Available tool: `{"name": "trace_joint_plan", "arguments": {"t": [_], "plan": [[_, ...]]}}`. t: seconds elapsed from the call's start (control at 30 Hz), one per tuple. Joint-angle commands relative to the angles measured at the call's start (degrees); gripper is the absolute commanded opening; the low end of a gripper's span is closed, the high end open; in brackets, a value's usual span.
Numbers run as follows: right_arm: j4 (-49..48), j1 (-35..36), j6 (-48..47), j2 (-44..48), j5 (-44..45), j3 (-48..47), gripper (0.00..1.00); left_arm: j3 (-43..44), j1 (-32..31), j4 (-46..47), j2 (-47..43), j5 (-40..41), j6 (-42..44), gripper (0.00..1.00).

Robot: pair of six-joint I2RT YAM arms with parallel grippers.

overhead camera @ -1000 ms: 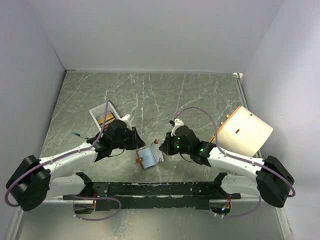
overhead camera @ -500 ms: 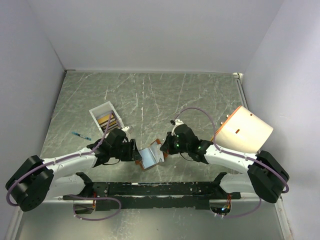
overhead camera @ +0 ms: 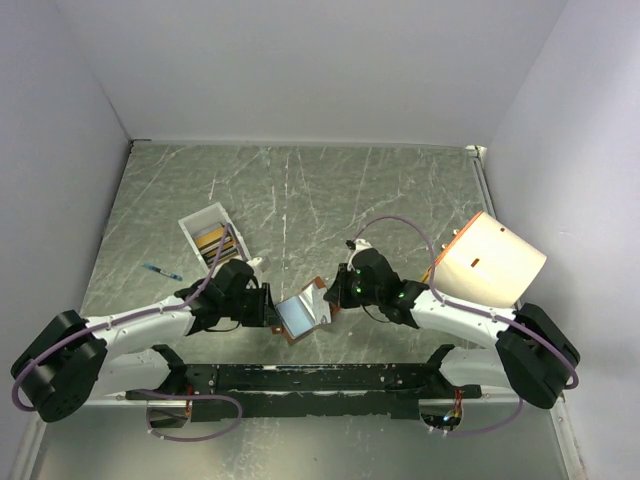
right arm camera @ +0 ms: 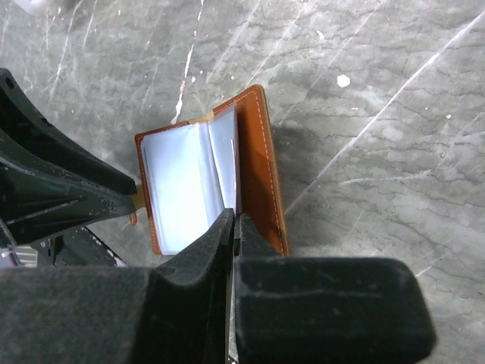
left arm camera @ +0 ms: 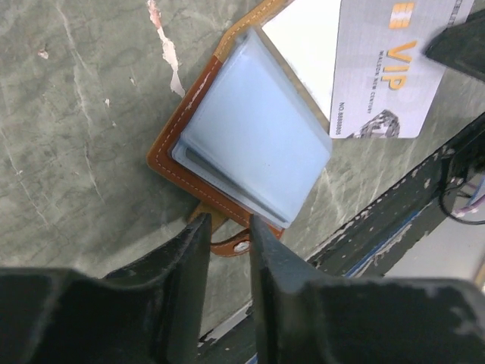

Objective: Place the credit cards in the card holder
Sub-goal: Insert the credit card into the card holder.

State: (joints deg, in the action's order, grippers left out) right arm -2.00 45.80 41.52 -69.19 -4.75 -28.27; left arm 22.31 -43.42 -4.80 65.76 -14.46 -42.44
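Observation:
The brown card holder [overhead camera: 300, 316] lies open at the near middle, pale blue sleeves up [left arm camera: 250, 136]. My left gripper [overhead camera: 272, 310] sits at its left edge. Its jaws stand a narrow gap apart, closing on the strap with the snap stud [left arm camera: 232, 244]. My right gripper [overhead camera: 330, 297] is shut on a silver-grey credit card marked VIP [left arm camera: 386, 68]. It holds the card edge-down at the holder's fold [right arm camera: 235, 189]; in the right wrist view the card shows only as a thin edge between the fingers [right arm camera: 233, 220]. More credit cards [overhead camera: 214, 240] stand in the white tray.
The white tray [overhead camera: 200, 220] stands left of centre behind my left arm. A large cream cylinder with an orange rim [overhead camera: 490, 262] lies at the right. A small blue pen [overhead camera: 161, 271] lies at the left. The black base rail [overhead camera: 300, 380] runs close in front of the holder.
My left gripper has moved from beside the tray down to the holder's left edge and closed in on the strap. My right gripper has barely moved with the card over the holder.

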Motion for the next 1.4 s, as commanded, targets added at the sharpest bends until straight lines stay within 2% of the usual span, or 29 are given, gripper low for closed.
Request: {"name": "trace_joint_plan", "arguments": {"t": [0.0,0.1,0.13,0.8,1.07,1.37], "plan": [[0.78,-0.83,0.76,0.26,0.25,-0.81,0.0,-0.48,-0.52,0.75,1.77,-2.46,0.8,0.28],[1.84,-1.3,1.42,0.28,0.54,-2.35,0.0,-0.1,-0.52,0.91,2.53,-1.49,1.25,0.09],[2.19,-1.51,1.72,0.28,0.91,-2.85,0.0,0.11,-0.48,0.8,2.53,-0.59,1.48,0.07],[-2.98,-3.52,3.4,-4.57,-3.15,-3.51,0.0,6.34,-0.01,-1.66,8.61,15.23,6.59,0.07],[-6.07,-3.84,4.61,-5.6,-5.1,-3.18,0.0,10.84,1.0,-1.35,14.19,14.75,10.28,0.07],[-7.8,-4.59,4.97,-6.29,-4.28,-1.79,0.0,12.14,1.93,0.94,17.72,12.78,11.75,0.07]]}}
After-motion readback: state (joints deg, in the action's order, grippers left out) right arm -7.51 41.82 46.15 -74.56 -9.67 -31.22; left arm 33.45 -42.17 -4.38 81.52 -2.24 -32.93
